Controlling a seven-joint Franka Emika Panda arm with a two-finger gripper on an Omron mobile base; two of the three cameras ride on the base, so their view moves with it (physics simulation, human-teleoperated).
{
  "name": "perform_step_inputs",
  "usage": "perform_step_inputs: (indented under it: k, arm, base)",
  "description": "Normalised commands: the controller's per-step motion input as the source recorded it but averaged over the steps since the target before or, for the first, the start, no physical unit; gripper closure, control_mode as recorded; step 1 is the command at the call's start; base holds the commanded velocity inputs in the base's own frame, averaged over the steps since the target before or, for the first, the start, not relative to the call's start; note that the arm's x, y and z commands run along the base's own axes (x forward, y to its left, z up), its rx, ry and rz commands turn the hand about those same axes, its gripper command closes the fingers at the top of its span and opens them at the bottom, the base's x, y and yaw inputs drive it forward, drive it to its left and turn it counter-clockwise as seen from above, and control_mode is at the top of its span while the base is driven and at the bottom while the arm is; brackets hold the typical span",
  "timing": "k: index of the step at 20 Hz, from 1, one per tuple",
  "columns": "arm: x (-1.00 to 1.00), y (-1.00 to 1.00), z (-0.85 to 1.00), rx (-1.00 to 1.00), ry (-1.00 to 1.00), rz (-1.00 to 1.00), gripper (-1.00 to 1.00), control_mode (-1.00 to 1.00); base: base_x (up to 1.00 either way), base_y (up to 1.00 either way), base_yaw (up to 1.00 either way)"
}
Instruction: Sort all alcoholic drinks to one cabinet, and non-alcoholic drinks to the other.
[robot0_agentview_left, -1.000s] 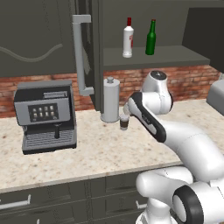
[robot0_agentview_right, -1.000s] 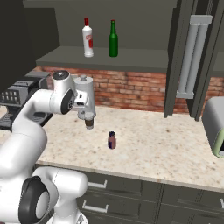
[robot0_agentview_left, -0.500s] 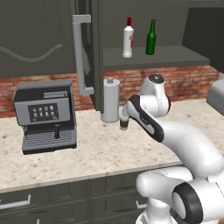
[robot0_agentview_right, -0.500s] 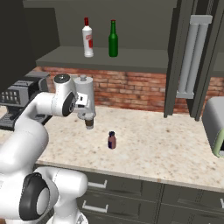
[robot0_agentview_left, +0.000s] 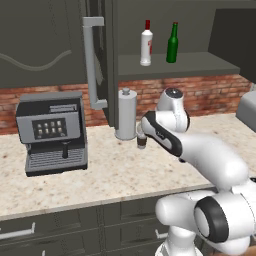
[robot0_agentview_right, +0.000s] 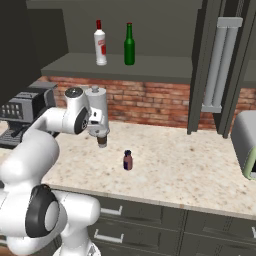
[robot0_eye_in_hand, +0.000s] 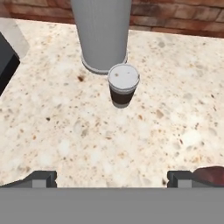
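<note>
Coffee cup (robot0_eye_in_hand: 123, 85): white lid, brown sleeve, upright on the worktop (robot0_eye_in_hand: 65, 131), long axis vertical, lid up. It stands just in front of the tall grey canister (robot0_eye_in_hand: 102, 33), their bases very near; whether they touch cannot be told. Bare speckled stone lies open on its other sides.

Purple bottle (robot0_agentview_right: 128, 160): small, dark cap up, upright on the worktop, well clear of the cup and alone on open stone.

White bottle (robot0_agentview_right: 100, 43) with red cap and green bottle (robot0_agentview_right: 129, 44): both upright, necks up, side by side but apart on the open cabinet shelf (robot0_agentview_right: 150, 67), with free shelf to either side.

Gripper (robot0_eye_in_hand: 112, 178): spread wide, holding nothing, above the worktop with the cup ahead between the lines of its two fingertips (robot0_eye_in_hand: 41, 178).

Surroundings: pale speckled worktop, red brick backsplash (robot0_agentview_right: 150, 102), coffee machine (robot0_agentview_left: 51, 131) at the left, dark grey cabinet doors swung open with pale bar handles (robot0_agentview_left: 92, 62), dark drawers below.
</note>
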Motion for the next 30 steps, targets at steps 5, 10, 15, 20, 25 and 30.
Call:
perform_step_inputs:
  k: [5, 10, 15, 20, 25, 30]
  arm:
    - [0.2, 0.0, -0.17, 0.0, 0.0, 0.0, -1.0, -1.0]
    - [0.2, 0.0, -0.2, 0.0, 0.0, 0.0, -1.0, -1.0]
    - [0.2, 0.0, -0.2, 0.0, 0.0, 0.0, -1.0, -1.0]
    - [0.2, 0.0, -0.16, 0.0, 0.0, 0.0, -1.0, -1.0]
    - [0.19, 0.0, -0.14, 0.0, 0.0, 0.0, -1.0, -1.0]
    - [0.19, 0.01, -0.13, 0.0, 0.0, 0.0, -1.0, -1.0]
  base:
    - [0.0, 0.0, 0.0]
    - [0.0, 0.0, 0.0]
    - [0.0, 0.0, 0.0]
    - [0.0, 0.0, 0.0]
    - [0.0, 0.0, 0.0]
    - [0.0, 0.0, 0.0]
